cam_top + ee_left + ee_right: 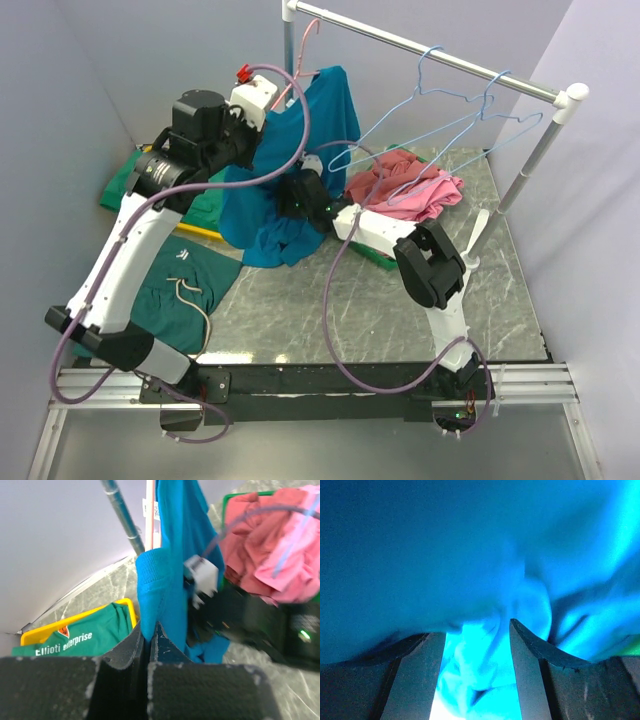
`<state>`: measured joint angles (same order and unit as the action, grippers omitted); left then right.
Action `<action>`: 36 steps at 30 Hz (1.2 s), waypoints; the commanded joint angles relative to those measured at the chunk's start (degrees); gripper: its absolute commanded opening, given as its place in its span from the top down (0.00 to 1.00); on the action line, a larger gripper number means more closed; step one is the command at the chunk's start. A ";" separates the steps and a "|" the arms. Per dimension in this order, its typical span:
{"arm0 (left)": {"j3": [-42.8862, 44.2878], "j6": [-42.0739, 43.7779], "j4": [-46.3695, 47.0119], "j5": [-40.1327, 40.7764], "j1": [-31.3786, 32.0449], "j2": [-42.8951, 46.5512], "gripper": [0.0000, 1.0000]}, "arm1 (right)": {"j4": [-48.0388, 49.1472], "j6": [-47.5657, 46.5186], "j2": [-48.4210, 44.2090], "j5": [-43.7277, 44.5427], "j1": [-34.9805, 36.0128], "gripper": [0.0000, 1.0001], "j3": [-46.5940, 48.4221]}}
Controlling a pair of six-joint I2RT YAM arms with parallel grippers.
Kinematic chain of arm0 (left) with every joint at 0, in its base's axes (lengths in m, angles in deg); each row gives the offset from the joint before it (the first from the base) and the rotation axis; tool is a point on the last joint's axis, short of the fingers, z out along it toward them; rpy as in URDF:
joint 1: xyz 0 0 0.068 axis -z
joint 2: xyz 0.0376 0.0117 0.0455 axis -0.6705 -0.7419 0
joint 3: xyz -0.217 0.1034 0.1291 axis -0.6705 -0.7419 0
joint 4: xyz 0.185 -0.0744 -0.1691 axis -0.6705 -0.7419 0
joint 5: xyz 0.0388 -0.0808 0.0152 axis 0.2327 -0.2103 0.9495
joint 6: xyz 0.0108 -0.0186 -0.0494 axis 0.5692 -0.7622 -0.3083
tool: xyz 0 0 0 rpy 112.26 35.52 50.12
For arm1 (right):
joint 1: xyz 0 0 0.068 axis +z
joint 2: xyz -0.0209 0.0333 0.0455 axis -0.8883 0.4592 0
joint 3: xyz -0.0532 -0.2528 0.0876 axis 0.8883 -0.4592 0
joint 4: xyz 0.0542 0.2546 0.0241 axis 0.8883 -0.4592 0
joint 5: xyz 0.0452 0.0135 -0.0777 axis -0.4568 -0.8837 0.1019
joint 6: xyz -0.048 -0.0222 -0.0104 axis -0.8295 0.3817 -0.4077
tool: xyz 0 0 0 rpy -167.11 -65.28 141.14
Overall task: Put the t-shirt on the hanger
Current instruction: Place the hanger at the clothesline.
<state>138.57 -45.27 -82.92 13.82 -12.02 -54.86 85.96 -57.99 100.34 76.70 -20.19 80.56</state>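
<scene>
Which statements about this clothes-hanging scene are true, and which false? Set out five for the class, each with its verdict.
1. The left gripper is shut on the t-shirt. True.
2. The light blue hangers lie on the table. False: they hang from the rail.
3. The right gripper has its fingers apart, with teal cloth between them. True.
4. The pink and maroon clothes hang on the rail. False: they lie in a heap below it.
5. The green garment bears white lettering. True.
</scene>
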 commanded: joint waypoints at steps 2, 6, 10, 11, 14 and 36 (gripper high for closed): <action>2.19 0.95 11.40 -1.55 -3.54 -1.64 0.99 | 6.61 1.67 -6.59 -2.89 1.46 0.39 -8.67; 1.75 0.94 15.27 -3.48 -5.65 -2.26 0.99 | 8.72 1.32 -9.76 -2.38 3.48 0.39 -14.21; 0.17 1.74 18.53 -5.77 -5.83 -1.12 0.99 | 10.22 0.88 -11.88 -1.49 5.42 0.39 -17.30; -0.18 1.91 18.97 -7.34 -5.83 -0.85 0.99 | 10.48 0.97 -12.23 -1.40 6.20 0.39 -17.74; 2.17 2.18 18.63 -8.23 -5.92 -2.60 0.99 | 10.92 1.49 -12.67 -1.67 7.17 0.39 -19.32; 6.23 0.86 20.65 -8.41 -6.44 -13.51 0.85 | 13.47 1.15 -24.79 3.42 19.57 0.39 -35.05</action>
<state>143.16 -43.30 -68.30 6.26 -17.96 -70.34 97.59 -56.07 79.80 76.77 -1.52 47.31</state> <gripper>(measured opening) 0.079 0.611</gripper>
